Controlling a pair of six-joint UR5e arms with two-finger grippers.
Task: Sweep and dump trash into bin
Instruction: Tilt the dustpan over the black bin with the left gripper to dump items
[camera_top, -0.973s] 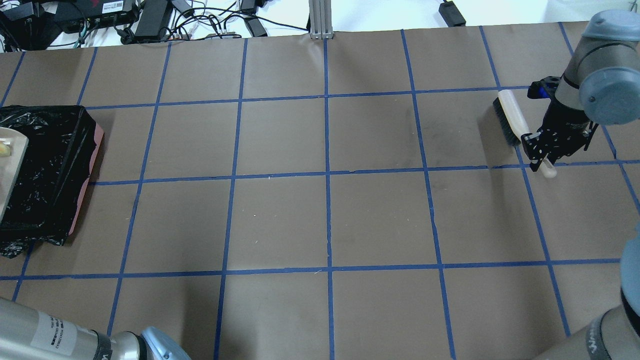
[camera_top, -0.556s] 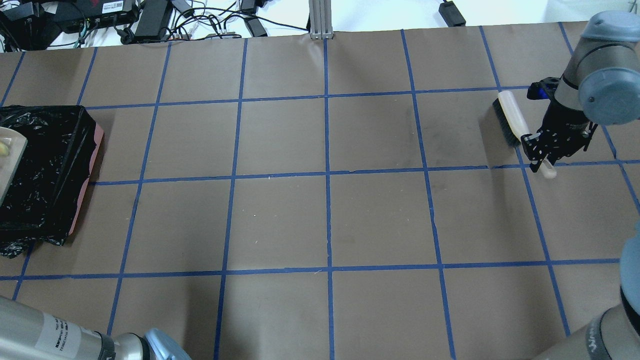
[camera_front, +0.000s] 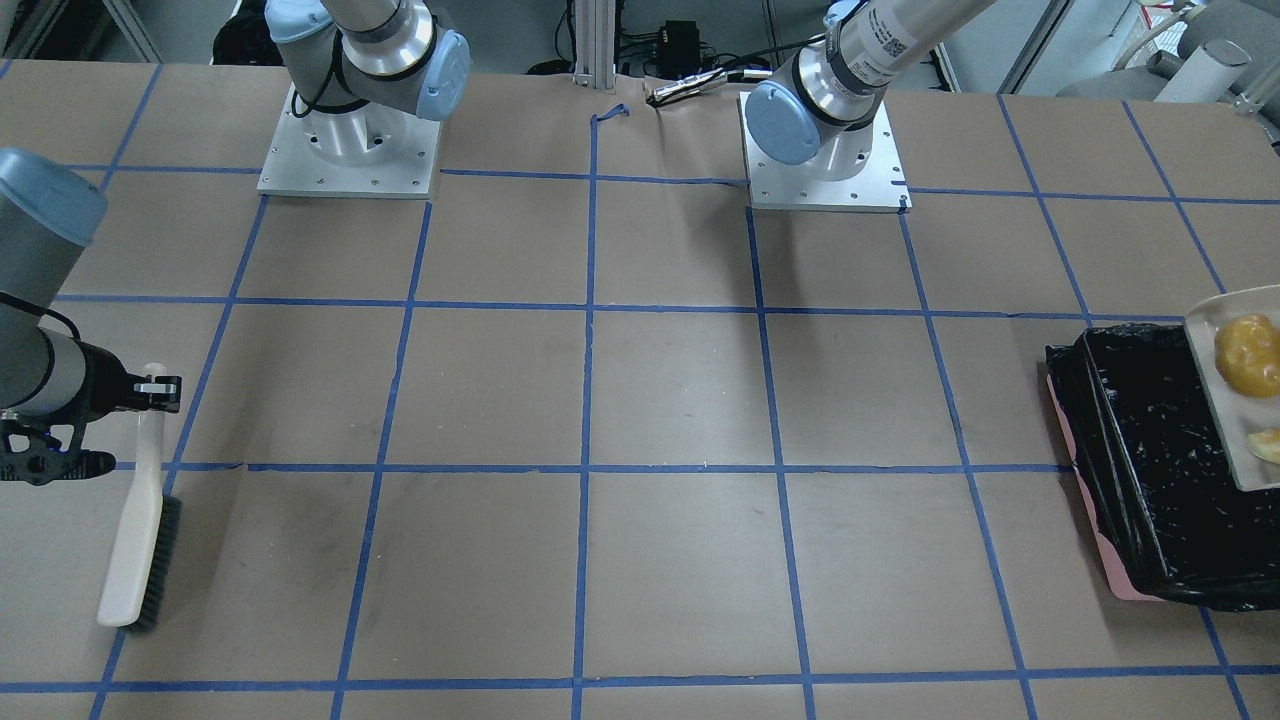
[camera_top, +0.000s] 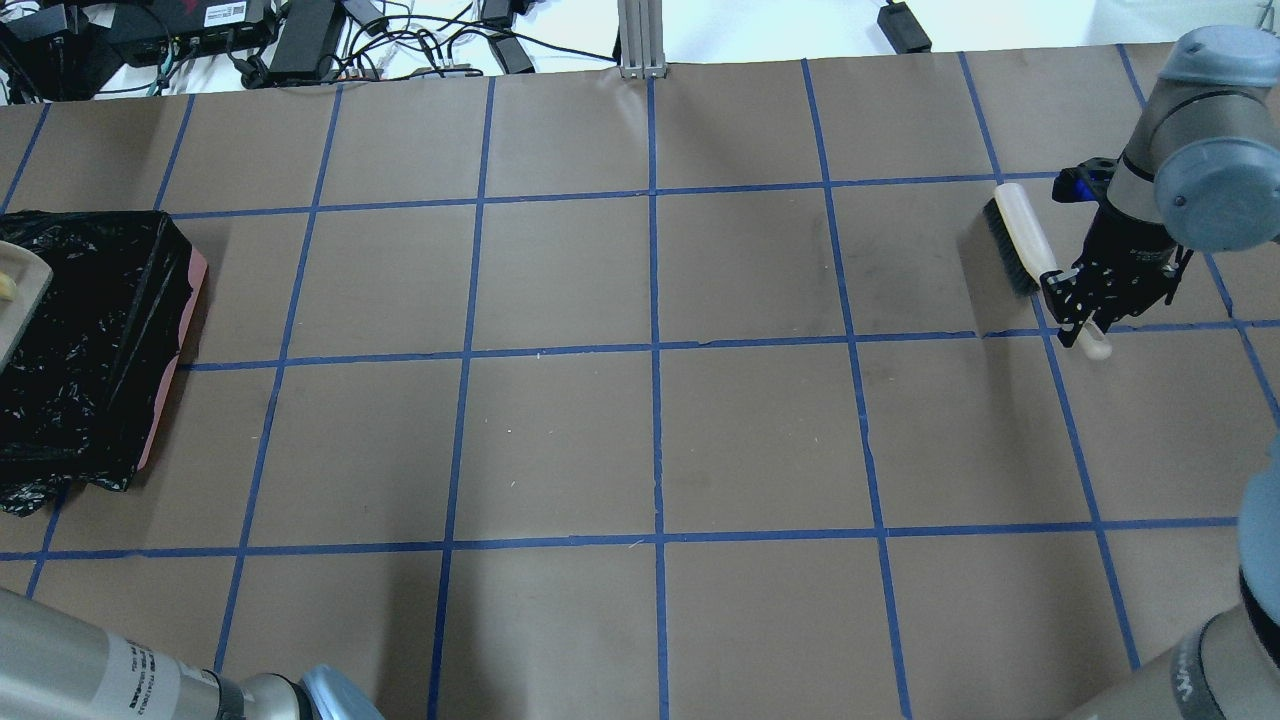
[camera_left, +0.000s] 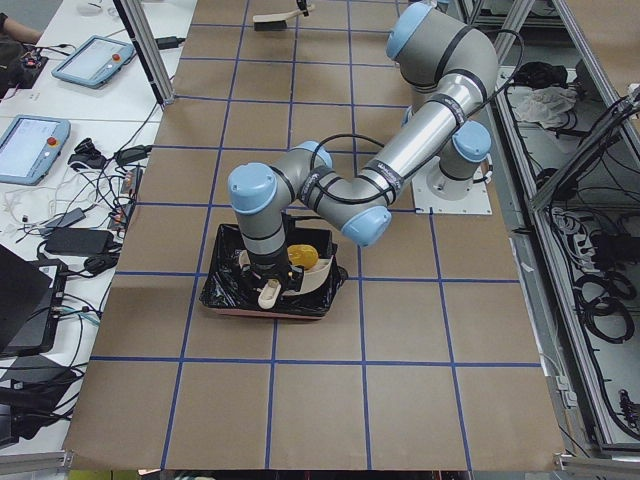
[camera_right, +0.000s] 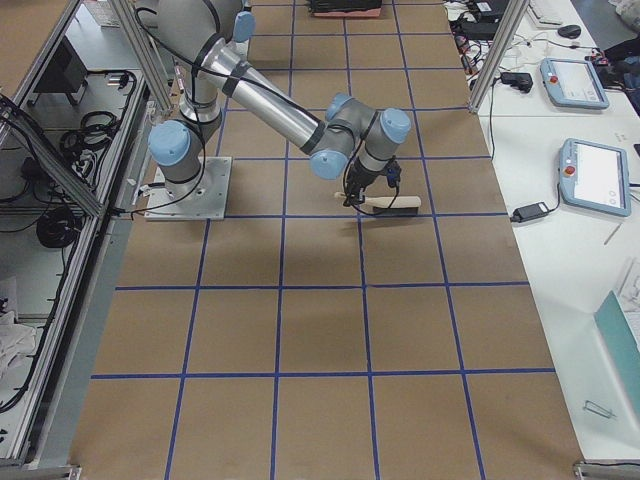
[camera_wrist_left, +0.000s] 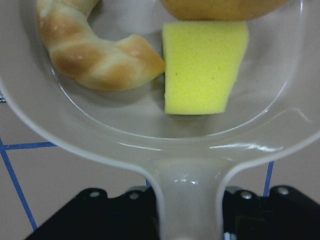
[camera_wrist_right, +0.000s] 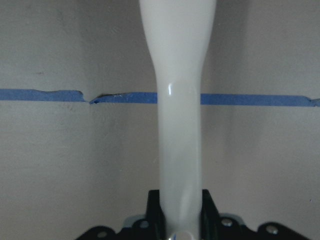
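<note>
A: Left jaws?
B: Clamped on dustpan (camera_wrist_left: 150, 132) handle. Croissant (camera_wrist_left: 95, 60), wedge (camera_wrist_left: 202, 70), lump (camera_wrist_left: 220, 7) lie in it just ahead of them; bin (camera_top: 100, 330) beneath.
A: Step?
B: Dump, I judge: tip the lip down slowly, inside the bin's rim.
A: Right jaws?
B: Clamped on brush (camera_top: 1020, 228) handle, well apart from the left; tabletop (camera_top: 560, 440) between gives swing room.

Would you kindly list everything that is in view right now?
potato: one, yellow-brown, in dustpan
croissant: one, tan, in dustpan
sponge: one, yellow, in dustpan, beside croissant
dustpan: one, beige, over bin
bin: one, pink, black-lined, robot's left end of table
brush: one, white, dark bristles, robot's right end of table
table: one, brown, blue grid
left gripper: one, black, shut on dustpan
right gripper: one, black, shut on brush
</note>
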